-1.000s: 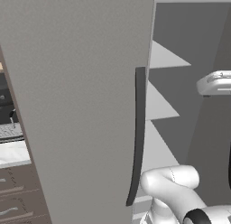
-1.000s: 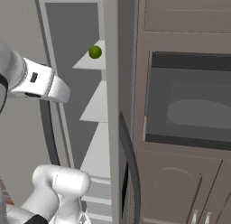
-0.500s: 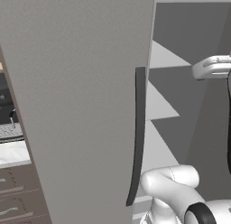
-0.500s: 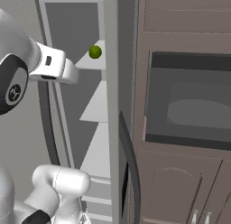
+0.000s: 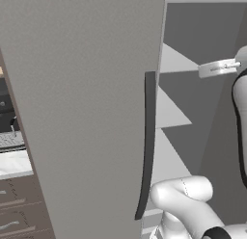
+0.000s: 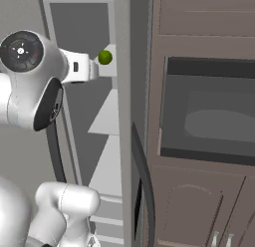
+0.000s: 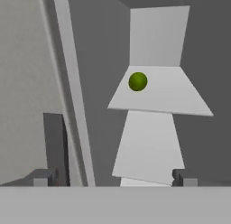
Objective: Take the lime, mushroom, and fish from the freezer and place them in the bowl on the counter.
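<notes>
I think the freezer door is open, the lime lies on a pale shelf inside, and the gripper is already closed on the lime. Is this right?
Not quite. The gripper is open and apart from the lime; the hand view shows its fingertips spread wide with the lime ahead on the pale shelf. The freezer door is indeed open.

Green lime (image 7: 137, 81); grey freezer (image 5: 87, 112), apparently pale shelves (image 7: 158, 94).

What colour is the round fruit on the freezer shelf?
Green: the lime on a pale shelf, clearest in the hand view.
</notes>
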